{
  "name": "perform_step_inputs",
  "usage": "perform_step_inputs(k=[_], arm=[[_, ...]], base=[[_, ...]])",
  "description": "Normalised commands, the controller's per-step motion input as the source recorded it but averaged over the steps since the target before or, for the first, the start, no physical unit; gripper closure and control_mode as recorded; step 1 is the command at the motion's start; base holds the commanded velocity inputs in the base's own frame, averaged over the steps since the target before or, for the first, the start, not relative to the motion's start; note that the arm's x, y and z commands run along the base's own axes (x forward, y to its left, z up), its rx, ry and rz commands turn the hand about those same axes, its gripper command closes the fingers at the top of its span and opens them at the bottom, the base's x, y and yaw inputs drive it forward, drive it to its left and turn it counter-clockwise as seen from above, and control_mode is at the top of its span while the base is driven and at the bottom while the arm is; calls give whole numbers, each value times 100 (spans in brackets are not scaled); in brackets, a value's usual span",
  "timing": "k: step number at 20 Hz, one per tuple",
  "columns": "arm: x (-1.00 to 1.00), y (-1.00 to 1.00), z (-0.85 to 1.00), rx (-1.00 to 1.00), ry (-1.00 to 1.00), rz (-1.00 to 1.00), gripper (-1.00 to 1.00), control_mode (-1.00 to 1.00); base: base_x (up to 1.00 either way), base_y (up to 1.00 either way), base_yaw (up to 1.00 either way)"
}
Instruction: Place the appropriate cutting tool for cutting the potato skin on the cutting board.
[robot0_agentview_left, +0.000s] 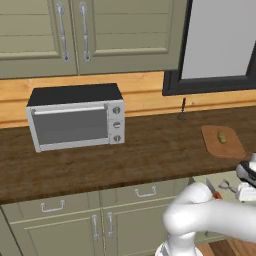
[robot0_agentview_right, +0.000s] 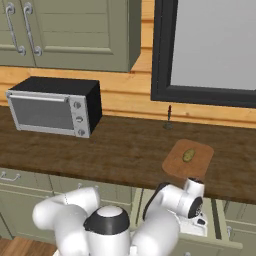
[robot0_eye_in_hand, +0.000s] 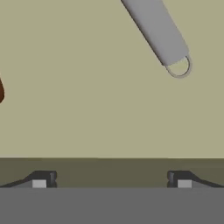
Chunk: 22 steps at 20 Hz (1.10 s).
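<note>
The cutting tool (robot0_eye_in_hand: 158, 31), a slim light-grey peeler, lies on the pale floor of an open drawer (robot0_agentview_right: 220, 220). In the hand view its handle with an end ring sits at the upper right. My gripper (robot0_eye_in_hand: 111, 180) hangs open just above the drawer floor, with nothing between the fingertips (robot0_eye_in_hand: 41, 179) and the peeler ahead and off to one side. From the left base view the peeler (robot0_agentview_left: 228, 186) lies beside an orange-handled knife (robot0_agentview_left: 215, 192). The wooden cutting board (robot0_agentview_left: 227, 147) rests on the counter behind the drawer, and the potato (robot0_agentview_left: 222, 136) sits on it.
A toaster oven (robot0_agentview_left: 75, 120) stands at the left of the dark wooden counter (robot0_agentview_left: 150, 150). A small dark upright object (robot0_agentview_left: 182, 110) stands by the back wall. The knife's orange handle (robot0_eye_in_hand: 1, 92) shows at the left edge of the hand view. Cabinet doors line the wall above.
</note>
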Motion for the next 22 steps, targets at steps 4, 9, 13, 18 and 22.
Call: perform_step_inputs(k=[4,9,13,18,22], arm=[[-82,-3,10,0,11,0,-100,-100],[-87,0,22,0,11,0,-100,-100],[-79,0,37,0,13,0,-100,-100],[-18,0,39,-4,0,1,-100,-100],[41,0,13,-7,-13,11,-100,-100]], base=[[0,0,0],[0,0,0],[0,0,0],[0,0,0],[0,0,0]])
